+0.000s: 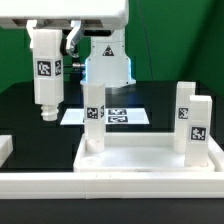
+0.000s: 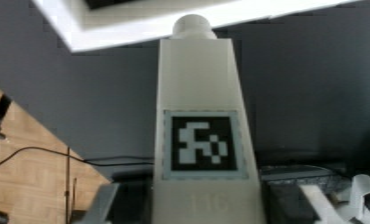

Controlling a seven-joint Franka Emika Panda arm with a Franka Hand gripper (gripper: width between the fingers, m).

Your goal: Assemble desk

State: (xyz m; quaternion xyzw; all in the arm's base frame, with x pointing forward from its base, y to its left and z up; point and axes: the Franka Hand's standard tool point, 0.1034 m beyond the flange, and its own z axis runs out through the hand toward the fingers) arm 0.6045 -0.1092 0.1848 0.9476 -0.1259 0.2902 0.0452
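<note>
The gripper [image 1: 48,62] hangs high at about ten o'clock in the exterior view, and its jaws are closed on a leg [image 1: 47,82], a short white square post with a black-and-white tag on its face. The leg's long axis runs straight up and down, in line with the jaws, and its rounded peg end points at the table. The wrist view looks along the same leg [image 2: 203,120]: the tag sits mid-length and the rounded peg is at the far end, with a corner of a white frame showing beyond it.

The desk panel [image 1: 130,160] lies flat at about six o'clock, well below the held leg and toward the exterior view's right. Three legs already stand upright on it: one [image 1: 94,115] at its near-centre corner, and two [image 1: 184,112] and [image 1: 198,128] close together at about three o'clock. The marker board [image 1: 100,116] lies behind the panel on the black table [image 1: 20,110].

What matters for the coming move, as I judge it, is the offset: the held leg is apart from the panel, above bare table at nine o'clock of the nearest standing leg. The remaining open corner socket appears to be at the panel's seven o'clock corner, though the socket itself is too faint to make out, so the peg must travel down and toward that corner while staying upright.
</note>
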